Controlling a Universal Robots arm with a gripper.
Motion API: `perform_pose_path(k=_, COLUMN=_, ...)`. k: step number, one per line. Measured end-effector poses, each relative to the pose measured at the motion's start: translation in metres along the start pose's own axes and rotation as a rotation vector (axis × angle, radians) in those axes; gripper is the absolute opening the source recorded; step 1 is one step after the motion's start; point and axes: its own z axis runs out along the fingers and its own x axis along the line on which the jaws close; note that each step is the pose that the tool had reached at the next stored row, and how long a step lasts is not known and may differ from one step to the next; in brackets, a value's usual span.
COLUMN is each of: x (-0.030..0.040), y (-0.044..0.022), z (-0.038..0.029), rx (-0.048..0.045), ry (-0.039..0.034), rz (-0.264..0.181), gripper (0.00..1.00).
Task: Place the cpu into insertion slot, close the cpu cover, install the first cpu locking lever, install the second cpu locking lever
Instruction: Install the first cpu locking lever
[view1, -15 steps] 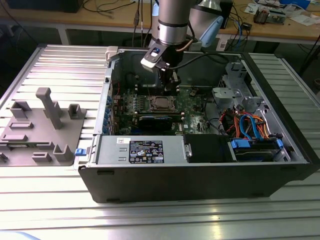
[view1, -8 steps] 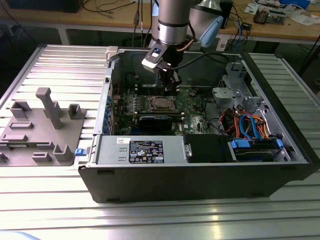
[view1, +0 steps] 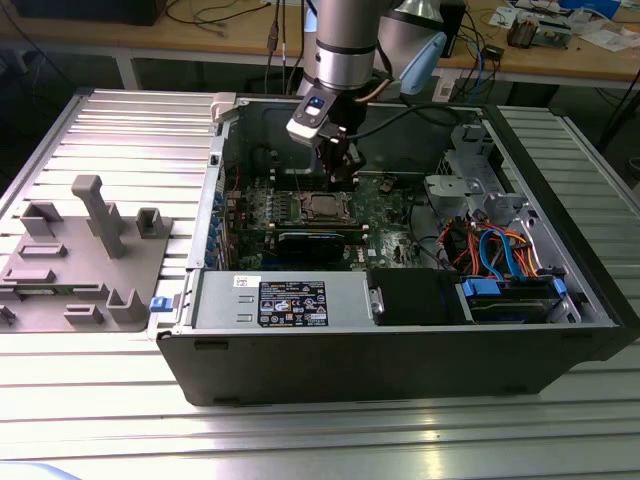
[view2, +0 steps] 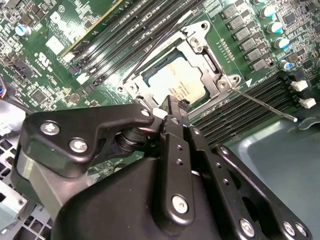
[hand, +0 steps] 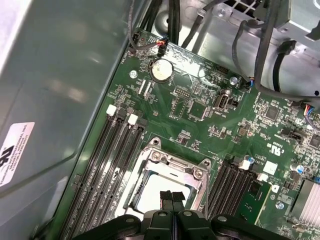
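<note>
Two black fingers (hand: 173, 197) of our gripper (view2: 172, 107) sit pressed together with nothing between them, and we hang directly above the socket. In the exterior view the gripper (view1: 340, 165) is inside the open computer case (view1: 560, 330), just over the board.

Right beneath our fingertips lies the cpu (view2: 182, 82), its pale metal top showing flat inside the insertion slot (hand: 165, 187). Around it we see the cpu cover (view2: 207, 55), the silvery frame lying down over the chip's edges with the chip showing through its window. So the chip looks seated and the cover looks lowered.

Just out from the frame, one thin wire locking lever runs along the socket's side, and another thin rod (view2: 265, 105) reaches away from the socket corner on the far side of us. We cannot tell for sure whether either is latched; the long rod looks free.

Beyond those lie the memory slots (hand: 110, 165), flanking the socket on both sides, then the green motherboard (hand: 200, 107), a coin cell (hand: 161, 70), and cable bundles (view1: 500, 250) near the case wall.

Our worries from here:
- Closed fingertips pressing on the chip's top instead of a lever could load the socket pins.
- A lever is thin and springy; we could slip off it and strike the memory slots.
- If the cover is not fully flat, forcing a lever could bend the frame.
</note>
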Motion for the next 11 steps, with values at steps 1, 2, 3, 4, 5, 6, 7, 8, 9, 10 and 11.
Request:
perform_pose_path(k=1, x=0.0, y=0.0, z=0.0, rx=-0.0008, ry=-0.0003, rz=-0.009, gripper=0.11)
perform_pose_path(k=2, x=0.0, y=0.0, z=0.0, rx=-0.0013, ry=-0.0005, rz=-0.014, gripper=0.11)
perform_pose_path(k=3, x=0.0, y=0.0, z=0.0, rx=-0.0017, ry=-0.0006, rz=-0.02, gripper=0.11)
perform_pose_path(k=4, x=0.0, y=0.0, z=0.0, rx=-0.0023, ry=-0.0008, rz=-0.025, gripper=0.11)
perform_pose_path(k=5, x=0.0, y=0.0, z=0.0, rx=-0.0028, ry=-0.001, rz=-0.031, gripper=0.11)
perform_pose_path(k=6, x=0.0, y=0.0, z=0.0, rx=-0.0032, ry=-0.0012, rz=-0.036, gripper=0.11)
perform_pose_path(k=7, x=0.0, y=0.0, z=0.0, rx=-0.0037, ry=-0.0013, rz=-0.042, gripper=0.11)
perform_pose_path(k=8, x=0.0, y=0.0, z=0.0, rx=-0.0046, ry=-0.0016, rz=-0.051, gripper=0.11)
perform_pose_path(k=9, x=0.0, y=0.0, z=0.0, rx=-0.0051, ry=-0.0017, rz=-0.056, gripper=0.11)
perform_pose_path(k=10, x=0.0, y=0.0, z=0.0, rx=-0.0058, ry=-0.002, rz=-0.065, gripper=0.11)
perform_pose_path(k=11, x=0.0, y=0.0, z=0.0, rx=-0.0065, ry=-0.0022, rz=-0.072, gripper=0.11)
